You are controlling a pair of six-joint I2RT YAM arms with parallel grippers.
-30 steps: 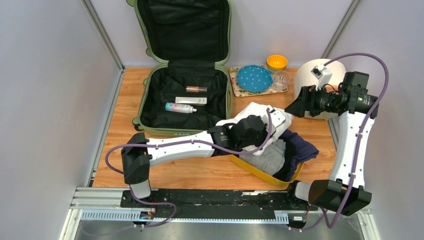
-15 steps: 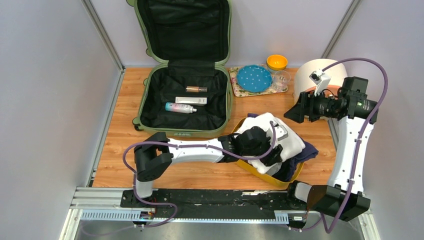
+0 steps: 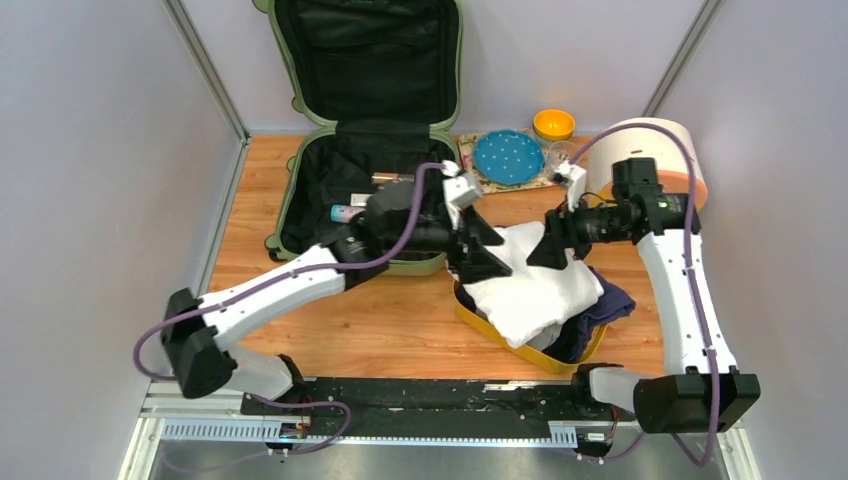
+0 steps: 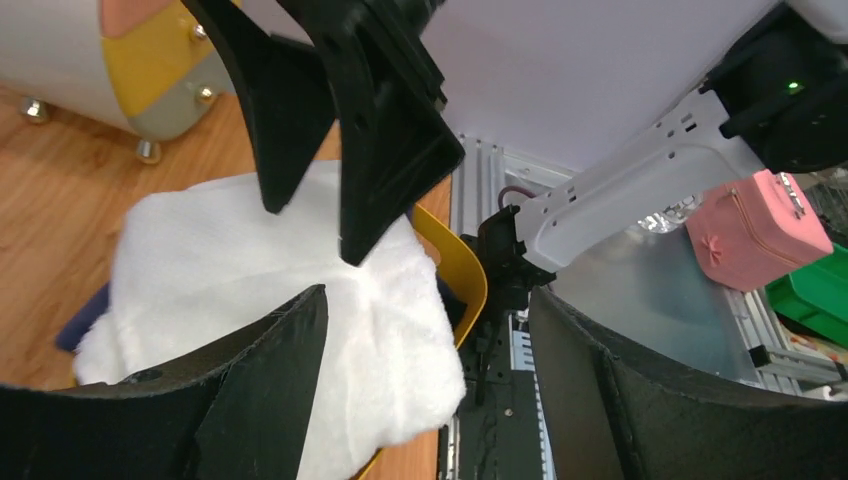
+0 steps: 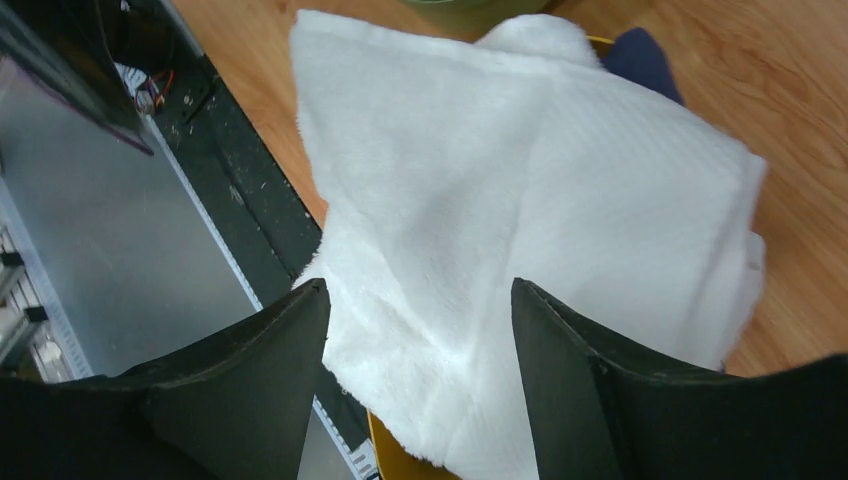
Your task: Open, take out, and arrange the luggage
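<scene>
a wooden table point(image 3: 400, 330) carries everything. the luggage point(image 3: 365, 130) stands at its far left, wide open: a sage-green hard shell with rounded corners, its lid leaning upright against the back wall and its base flat on the wood, both halves lined in black fabric. a small teal bottle point(image 3: 343, 212) lies in the base, partly hidden by the left arm, which reaches across the near right corner of the case. a round cream-and-orange box point(image 3: 660, 140) sits at the far right. a white towel point(image 3: 535, 285) lies folded across a yellow tray point(image 3: 500, 335) near the front right, with dark blue cloth point(image 3: 605, 305) spilling out beneath it on the right side. the left gripper point(image 4: 425, 300) hangs over the towel's left edge with its jaws spread wide and nothing between them. the right gripper point(image 5: 418, 290) faces it from the right, also spread, above the towel and holding nothing. behind them sit a blue dotted plate point(image 3: 508, 155) and a small orange bowl point(image 3: 553, 124).
</scene>
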